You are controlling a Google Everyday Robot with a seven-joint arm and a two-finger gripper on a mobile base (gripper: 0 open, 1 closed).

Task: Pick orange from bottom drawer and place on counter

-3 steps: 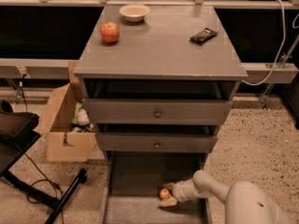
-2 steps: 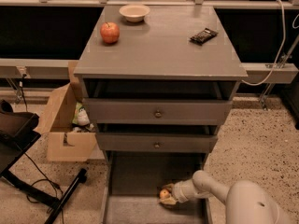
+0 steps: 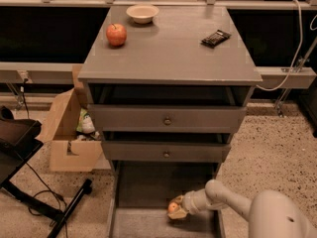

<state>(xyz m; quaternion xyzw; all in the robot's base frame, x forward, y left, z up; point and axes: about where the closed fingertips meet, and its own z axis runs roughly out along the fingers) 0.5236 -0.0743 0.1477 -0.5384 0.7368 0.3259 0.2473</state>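
The orange (image 3: pixel 173 207) is small and round and sits low in the open bottom drawer (image 3: pixel 143 187), near the middle of its grey floor. My gripper (image 3: pixel 176 208) reaches in from the lower right on a white arm, and its fingers are around the orange. The counter (image 3: pixel 168 48) is the flat grey top of the cabinet, above the two shallower drawers.
On the counter are a red apple (image 3: pixel 116 34) at the back left, a pale bowl (image 3: pixel 142 13) behind it and a dark snack bar (image 3: pixel 216 37) at the right. An open cardboard box (image 3: pixel 69 133) stands left of the cabinet. A black stand (image 3: pixel 29 182) lies at the lower left.
The gripper and the orange stay in nearly the same place in the bottom drawer. Nothing else has moved.
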